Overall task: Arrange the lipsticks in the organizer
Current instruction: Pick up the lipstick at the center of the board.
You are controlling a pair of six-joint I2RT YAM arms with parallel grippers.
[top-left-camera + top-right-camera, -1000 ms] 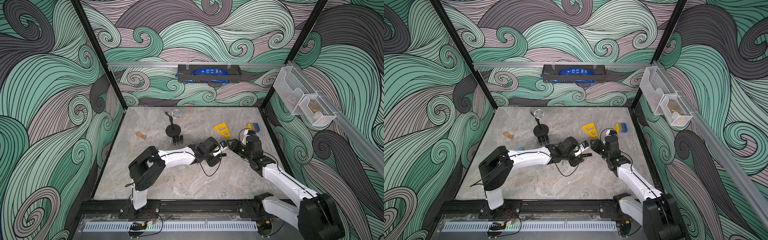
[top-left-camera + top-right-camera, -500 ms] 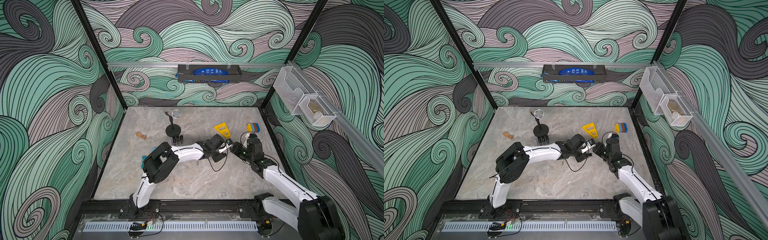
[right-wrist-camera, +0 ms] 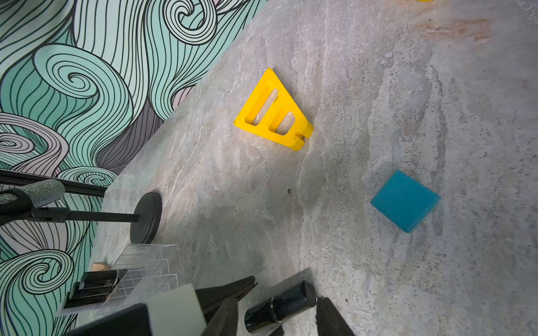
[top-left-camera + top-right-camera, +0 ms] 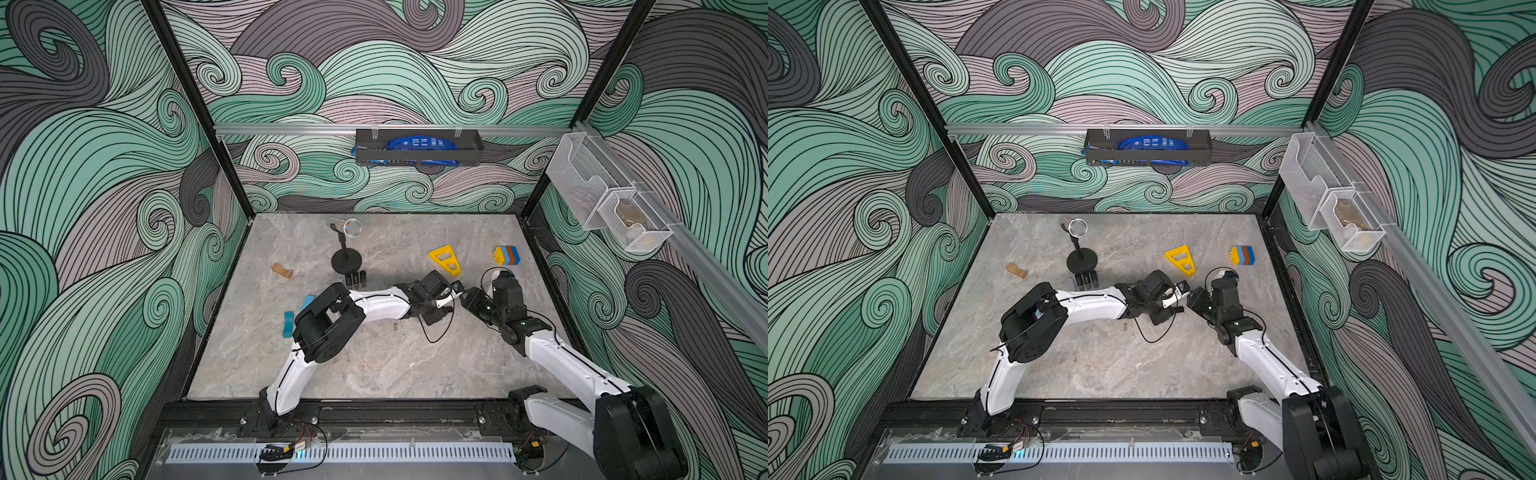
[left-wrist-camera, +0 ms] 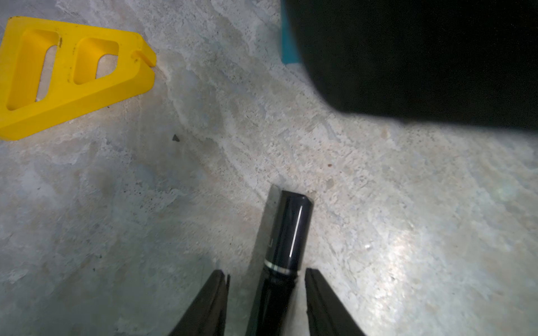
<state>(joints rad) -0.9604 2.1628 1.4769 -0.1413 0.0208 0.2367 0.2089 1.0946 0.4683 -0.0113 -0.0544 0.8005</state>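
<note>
Just on the robot's side of the yellow wedge (image 4: 445, 259), the two arms reach inward over the table (image 4: 374, 365) and meet. Over the last second the left arm has lowered the left pincer (image 5: 266, 272) at this spot, while the right arm has kept its place.

The left pincer has also narrowed. Its jaws now straddle a black lipstick (image 5: 286, 232) lengthwise, cap end pointing outward. A strip of table shows on either side of the tube, so the jaws are released and not yet clamped. The tube appears to lie on the table, with its shadow running along its whole length.

The right pincer (image 3: 276, 299) hangs over the same tube with jaws parted. None of its fingers shows against the tube in the left wrist view, so it too is judged released.

Farther out, to the left of the wedge and well apart from it, stands the organizer (image 3: 145, 270), a clear grid of cells. Three lipsticks (image 4: 355, 279) show upright in it in a top view.

Judgement: the pick is passing to the left arm, which works on the organizer's side of the wedge. The closing must finish squarely on the round, glossy barrel, which could roll or slip from a skewed pinch. The right pincer should clear before the lift.
</note>
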